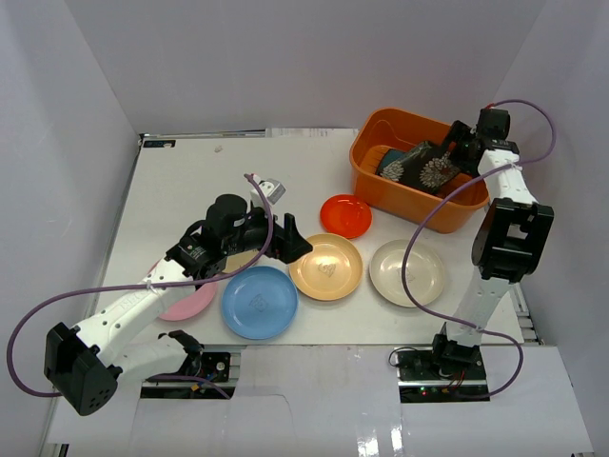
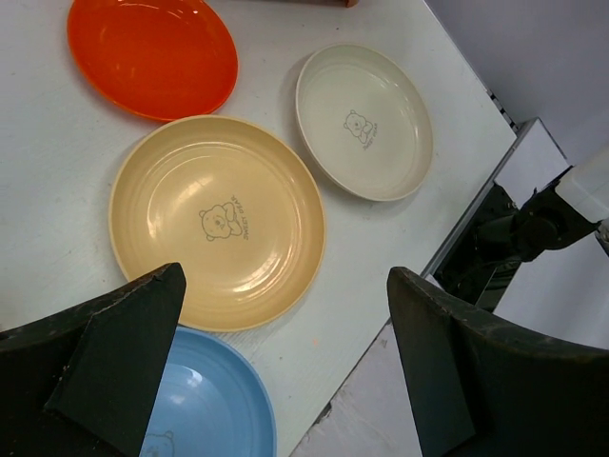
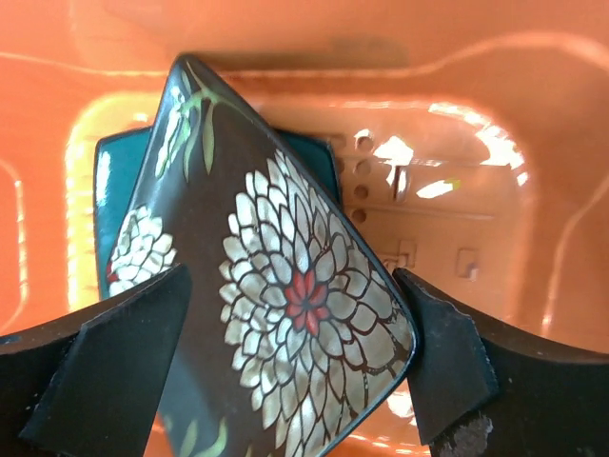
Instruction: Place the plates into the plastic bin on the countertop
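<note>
The orange plastic bin stands at the back right of the white countertop. A square black floral plate leans tilted inside it on a teal square plate. My right gripper hangs over the bin, open, its fingers either side of the floral plate. Red, yellow-orange, cream, blue and pink round plates lie on the countertop. My left gripper is open and empty above the gap between the yellow-orange plate and the blue plate.
White walls close in the countertop on three sides. The front edge of the countertop runs just beyond the blue and cream plates. The right arm's base sits past that edge. The pink plate lies partly under the left arm.
</note>
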Action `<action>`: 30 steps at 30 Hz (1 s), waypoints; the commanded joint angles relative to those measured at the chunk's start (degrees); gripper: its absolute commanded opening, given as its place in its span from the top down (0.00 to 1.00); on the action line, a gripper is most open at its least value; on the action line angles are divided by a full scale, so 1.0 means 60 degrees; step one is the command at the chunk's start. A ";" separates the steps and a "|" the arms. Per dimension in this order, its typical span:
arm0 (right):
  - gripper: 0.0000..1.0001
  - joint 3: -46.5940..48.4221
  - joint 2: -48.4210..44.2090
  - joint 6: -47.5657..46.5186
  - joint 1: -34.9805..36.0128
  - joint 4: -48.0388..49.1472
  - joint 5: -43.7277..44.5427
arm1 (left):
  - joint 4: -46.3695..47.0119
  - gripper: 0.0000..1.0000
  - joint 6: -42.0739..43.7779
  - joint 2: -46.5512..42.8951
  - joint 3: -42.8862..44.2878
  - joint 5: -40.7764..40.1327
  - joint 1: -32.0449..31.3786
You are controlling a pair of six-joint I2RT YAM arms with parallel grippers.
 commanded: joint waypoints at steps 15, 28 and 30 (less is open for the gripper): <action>0.10 0.1757 -0.0256 -0.2236 0.1180 -0.1216 0.2872 | -0.0510 0.02 -0.0034 -0.0065 0.0446 -0.2245 -0.0058; 0.07 0.1639 -0.0020 -0.2588 0.1194 -0.1174 0.3096 | -0.0524 0.02 -0.0049 0.0067 0.0446 -0.2215 -0.0058; 0.03 0.1522 -0.0514 -0.2602 0.1325 -0.0882 0.2742 | -0.0524 0.02 -0.0064 0.0125 0.0446 -0.2201 -0.0058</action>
